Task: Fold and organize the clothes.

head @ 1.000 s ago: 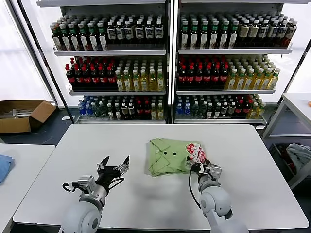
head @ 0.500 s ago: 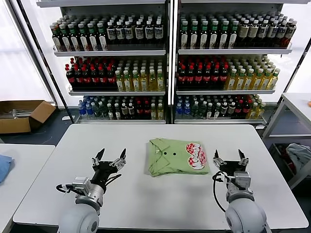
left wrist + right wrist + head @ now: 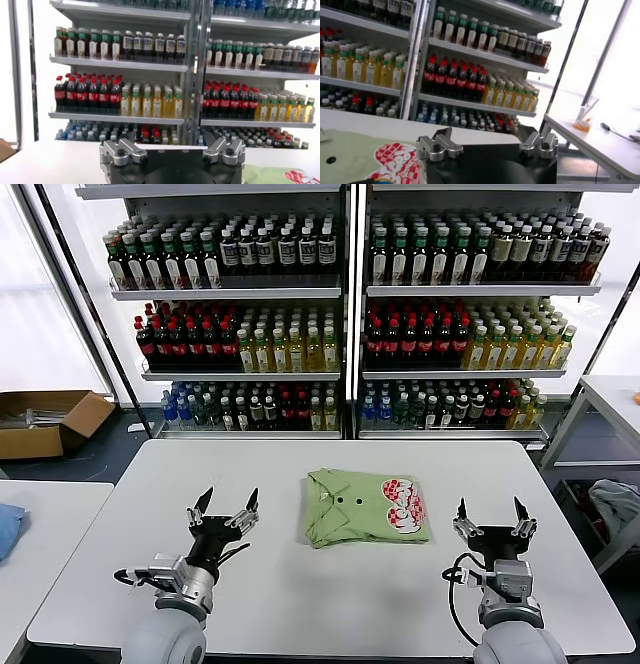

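A light green shirt [image 3: 352, 512] lies folded into a compact rectangle at the middle of the white table [image 3: 300, 594], with its red-and-white print [image 3: 404, 504] face up on its right part. My left gripper [image 3: 229, 506] hovers open to the left of the shirt, fingers pointing forward, holding nothing. My right gripper [image 3: 490, 512] stands open to the right of the shirt, clear of it and empty. The right wrist view shows the shirt [image 3: 350, 155] beside my open right gripper [image 3: 487, 145]. A corner of the shirt [image 3: 272, 175] shows past my open left gripper [image 3: 171, 146] in the left wrist view.
Tall shelves of bottles [image 3: 345, 314] stand behind the table. A cardboard box [image 3: 45, 419] sits on the floor at the left. A blue cloth [image 3: 8, 526] lies on a side table. A pale cloth bundle [image 3: 617, 504] rests under another table [image 3: 612, 396] at the right.
My right gripper has pulled away from the shirt's right edge and moved right and toward me. The shirt now lies flat, untouched. My left gripper has barely shifted.
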`<state>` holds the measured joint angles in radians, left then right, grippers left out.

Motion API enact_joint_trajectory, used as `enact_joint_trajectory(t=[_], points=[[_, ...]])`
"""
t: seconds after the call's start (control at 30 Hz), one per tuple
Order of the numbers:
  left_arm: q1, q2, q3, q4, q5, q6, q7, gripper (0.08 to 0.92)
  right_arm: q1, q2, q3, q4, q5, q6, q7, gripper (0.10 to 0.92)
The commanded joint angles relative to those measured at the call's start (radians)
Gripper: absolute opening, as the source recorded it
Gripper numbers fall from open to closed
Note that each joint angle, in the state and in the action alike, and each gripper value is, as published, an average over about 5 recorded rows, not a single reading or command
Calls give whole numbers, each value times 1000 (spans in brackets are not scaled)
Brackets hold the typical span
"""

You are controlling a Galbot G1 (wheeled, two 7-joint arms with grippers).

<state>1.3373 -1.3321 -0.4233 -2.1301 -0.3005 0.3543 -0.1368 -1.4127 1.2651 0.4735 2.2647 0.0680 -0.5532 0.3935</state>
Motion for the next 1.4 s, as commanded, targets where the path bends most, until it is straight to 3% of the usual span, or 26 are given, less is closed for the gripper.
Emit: enact_joint_trajectory(t=[0.03, 1.4], points=[[9, -3, -4, -12, 16, -2, 3, 823, -39, 9, -4, 52, -50, -7, 3, 823], [2, 14, -21, 9, 64, 25, 59, 823, -43, 6, -17, 23, -59, -5, 1, 823]])
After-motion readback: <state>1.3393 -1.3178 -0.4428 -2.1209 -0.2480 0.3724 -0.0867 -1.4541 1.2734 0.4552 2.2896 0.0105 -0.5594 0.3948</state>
